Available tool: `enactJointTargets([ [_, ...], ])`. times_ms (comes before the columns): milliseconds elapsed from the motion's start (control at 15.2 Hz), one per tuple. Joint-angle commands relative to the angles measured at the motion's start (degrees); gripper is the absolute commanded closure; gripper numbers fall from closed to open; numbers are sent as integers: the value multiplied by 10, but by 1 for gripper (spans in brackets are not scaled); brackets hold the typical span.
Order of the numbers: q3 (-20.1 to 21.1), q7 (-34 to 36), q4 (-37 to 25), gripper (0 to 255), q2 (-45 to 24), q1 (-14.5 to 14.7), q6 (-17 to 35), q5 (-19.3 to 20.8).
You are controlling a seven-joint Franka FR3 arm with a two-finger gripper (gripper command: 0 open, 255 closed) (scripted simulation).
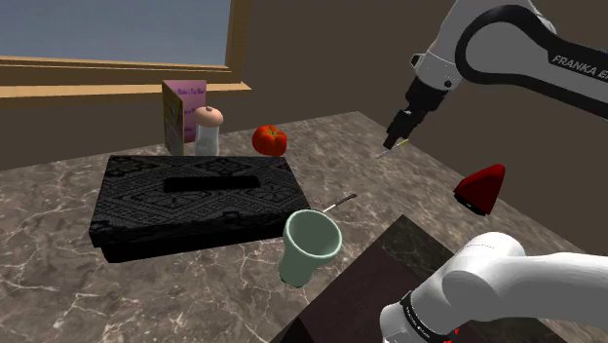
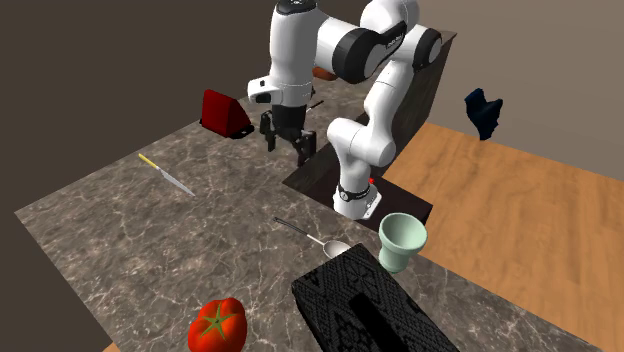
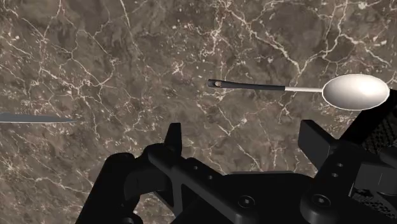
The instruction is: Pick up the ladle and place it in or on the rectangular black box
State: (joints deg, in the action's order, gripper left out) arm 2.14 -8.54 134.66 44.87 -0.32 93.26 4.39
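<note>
Ladle [image 1: 342, 201] bowl behind cup [image 1: 310, 246], shoulder cam

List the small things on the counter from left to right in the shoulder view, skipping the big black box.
carton → shaker → tomato → cup → ladle → red wedge
</note>
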Motion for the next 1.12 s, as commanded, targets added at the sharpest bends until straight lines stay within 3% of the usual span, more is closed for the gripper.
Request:
enactJointTargets([
  [0, 0, 0, 0, 0, 0, 0, 0, 0],
  [1056, -143, -643, 249, 0, -30, 272, 314, 54],
])
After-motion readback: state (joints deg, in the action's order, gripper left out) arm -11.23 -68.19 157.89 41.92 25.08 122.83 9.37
